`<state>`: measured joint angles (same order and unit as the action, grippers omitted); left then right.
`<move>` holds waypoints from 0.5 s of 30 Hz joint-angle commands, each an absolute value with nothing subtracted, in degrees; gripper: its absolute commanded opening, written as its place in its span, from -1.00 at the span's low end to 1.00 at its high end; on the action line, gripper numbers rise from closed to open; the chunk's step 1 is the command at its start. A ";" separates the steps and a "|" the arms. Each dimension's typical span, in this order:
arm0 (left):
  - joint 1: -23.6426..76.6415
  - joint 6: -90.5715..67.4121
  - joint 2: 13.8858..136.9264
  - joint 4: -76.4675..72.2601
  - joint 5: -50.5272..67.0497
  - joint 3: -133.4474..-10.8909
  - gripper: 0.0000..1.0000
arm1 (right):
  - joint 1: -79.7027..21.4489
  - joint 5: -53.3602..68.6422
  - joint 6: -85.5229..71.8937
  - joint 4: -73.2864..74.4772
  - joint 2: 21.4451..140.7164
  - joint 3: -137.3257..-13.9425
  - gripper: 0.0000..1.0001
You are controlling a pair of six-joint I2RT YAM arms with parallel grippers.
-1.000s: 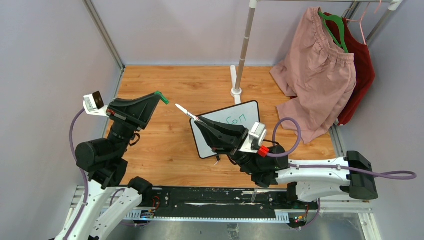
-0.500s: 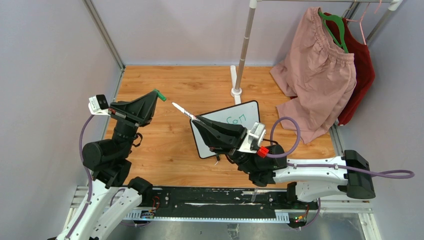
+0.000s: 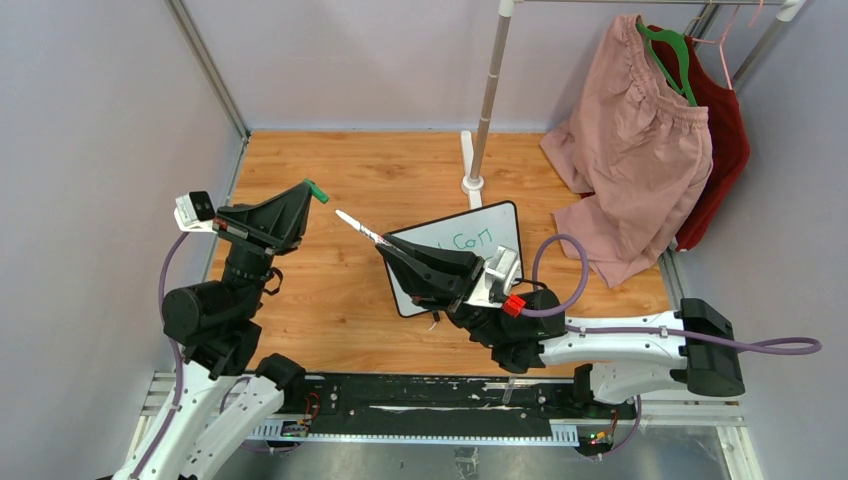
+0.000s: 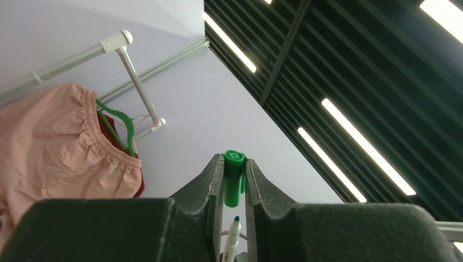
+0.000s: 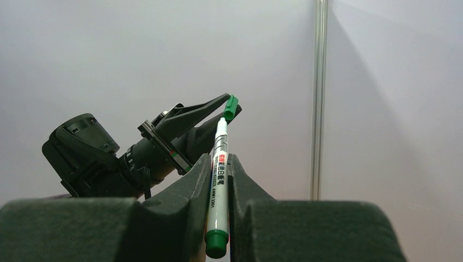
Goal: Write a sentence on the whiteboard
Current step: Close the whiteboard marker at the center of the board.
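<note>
The whiteboard (image 3: 442,233) lies on the wooden table at centre, its lower part hidden under my right arm. Green writing (image 3: 468,240) reading "Can" shows on it; any other words are hidden. My right gripper (image 3: 386,246) is shut on a white marker (image 3: 358,227) with its tip bare, pointing up-left; the marker (image 5: 218,180) also shows in the right wrist view. My left gripper (image 3: 308,193) is shut on the green marker cap (image 3: 317,190), raised above the table. The cap (image 4: 233,177) sits just beyond the marker tip (image 4: 235,221), close but apart.
A clothes rack pole stands on its white base (image 3: 472,183) just behind the whiteboard. Pink shorts (image 3: 630,140) and a red garment (image 3: 722,140) hang at the back right. A metal frame post (image 3: 205,65) runs along the left wall.
My right gripper has carried the marker slightly left. My left gripper has shifted slightly left with the cap.
</note>
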<state>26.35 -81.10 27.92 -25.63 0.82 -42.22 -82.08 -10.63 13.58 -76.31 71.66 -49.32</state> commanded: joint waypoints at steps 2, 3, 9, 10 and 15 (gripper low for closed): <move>26.63 -81.22 27.20 -27.25 0.09 -41.87 -1.00 | -82.62 -10.41 14.58 -78.57 72.02 -52.16 -1.00; 26.71 -81.15 27.17 -27.20 0.09 -41.84 -1.00 | -82.62 -10.50 14.59 -78.57 72.14 -52.20 -1.00; 26.81 -80.95 27.09 -27.25 0.22 -41.75 -1.00 | -82.55 -10.83 14.59 -78.42 73.10 -53.43 -1.00; 26.87 -80.95 27.07 -27.25 0.26 -41.75 -1.00 | -82.53 -10.88 14.59 -78.32 73.32 -53.63 -1.00; 26.98 -80.70 26.75 -27.25 0.26 -41.73 -1.00 | -82.53 -11.51 14.59 -78.31 73.96 -54.13 -1.00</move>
